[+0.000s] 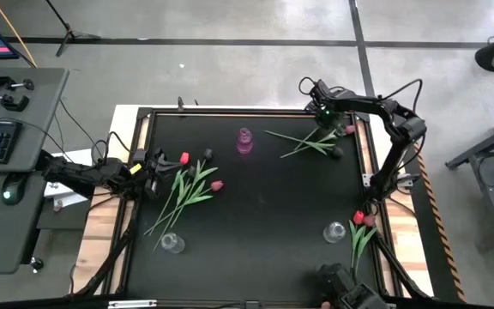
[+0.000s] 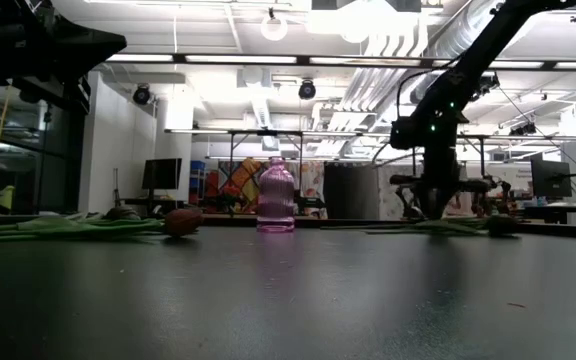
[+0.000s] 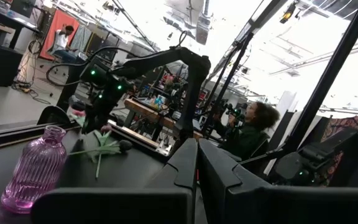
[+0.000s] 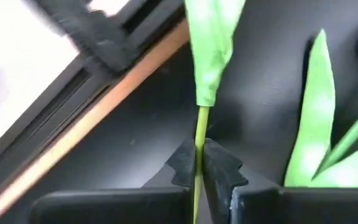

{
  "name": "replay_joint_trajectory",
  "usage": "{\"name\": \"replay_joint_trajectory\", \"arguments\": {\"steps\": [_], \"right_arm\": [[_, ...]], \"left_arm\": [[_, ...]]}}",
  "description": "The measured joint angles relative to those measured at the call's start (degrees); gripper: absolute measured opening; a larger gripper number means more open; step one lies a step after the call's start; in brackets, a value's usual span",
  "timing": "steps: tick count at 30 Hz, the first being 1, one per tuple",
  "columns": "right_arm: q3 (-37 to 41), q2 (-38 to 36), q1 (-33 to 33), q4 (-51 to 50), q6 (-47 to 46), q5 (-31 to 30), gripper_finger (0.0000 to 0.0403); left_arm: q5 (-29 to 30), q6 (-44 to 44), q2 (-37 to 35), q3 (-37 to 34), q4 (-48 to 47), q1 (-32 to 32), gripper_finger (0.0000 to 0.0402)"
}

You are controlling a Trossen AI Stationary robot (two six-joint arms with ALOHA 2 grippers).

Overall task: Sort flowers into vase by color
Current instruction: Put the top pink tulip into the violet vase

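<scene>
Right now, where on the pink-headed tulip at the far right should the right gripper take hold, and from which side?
On the thin bare stem below the leaf, coming from above: the tulip lies flat, and the stem is its narrowest part. The right gripper is already shut there.

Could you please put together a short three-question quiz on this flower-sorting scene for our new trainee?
1. True or false: the right gripper is shut on a green stem.
2. What colour is the ribbed vase standing near the table's far edge?
3. Which arm waits at the table's left edge: A) left B) right?

Key: 1 true. 2 pink. 3 A; the left gripper is shut, holding nothing.
</scene>
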State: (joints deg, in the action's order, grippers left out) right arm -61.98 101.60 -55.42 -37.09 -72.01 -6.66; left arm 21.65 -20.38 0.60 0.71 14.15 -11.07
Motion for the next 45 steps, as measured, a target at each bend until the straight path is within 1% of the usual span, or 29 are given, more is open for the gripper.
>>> {"name": "replay_joint_trajectory", "arguments": {"steps": [5, 13, 16, 20, 27, 29, 31, 34, 36, 42, 45], "right_arm": [[0.0, -5.3, 0.5, -1.6, 6.6, -2.6, 0.0004], [0.0, -19.0, 0.5, -2.4, 18.0, -12.7, 0.0001], [0.0, -23.1, 0.4, -0.9, 22.8, -14.7, 0.0001], [0.0, -27.1, 2.3, 5.1, 31.1, -14.3, 0.0001], [0.0, -30.5, 8.5, 21.5, 44.0, -13.5, 0.0], [0.0, -30.6, 10.0, 27.2, 47.3, -9.8, 0.0], [0.0, -30.2, 11.2, 32.5, 49.5, -3.2, 0.0], [0.0, -28.6, 13.0, 39.5, 50.2, 6.9, 0.0], [0.0, -27.0, 14.4, 43.2, 50.0, 11.7, 0.0], [0.0, -19.4, 19.5, 48.6, 50.2, 21.8, 0.0], [0.0, -15.6, 22.4, 55.4, 47.4, 23.1, 0.0]], "left_arm": [[0.0, 0.0, 0.0, 0.0, 0.0, 0.0, 0.0001], [0.0, 0.0, 0.0, 0.0, 0.0, 0.0, 0.0001], [0.0, 0.0, 0.0, 0.0, 0.0, 0.0, 0.0001], [0.0, 0.0, 0.0, 0.0, 0.0, 0.0, 0.0001], [0.0, 0.0, 0.0, 0.0, 0.0, 0.0, 0.0001], [0.0, 0.0, 0.0, 0.0, 0.0, 0.0, 0.0001], [0.0, 0.0, 0.0, 0.0, 0.0, 0.0, 0.0001], [0.0, 0.0, 0.0, 0.0, 0.0, 0.0, 0.0001], [0.0, 0.0, 0.0, 0.0, 0.0, 0.0, 0.0001], [0.0, 0.0, 0.0, 0.0, 0.0, 0.0, 0.0001], [0.0, 0.0, 0.0, 0.0, 0.0, 0.0, 0.0001]]}}
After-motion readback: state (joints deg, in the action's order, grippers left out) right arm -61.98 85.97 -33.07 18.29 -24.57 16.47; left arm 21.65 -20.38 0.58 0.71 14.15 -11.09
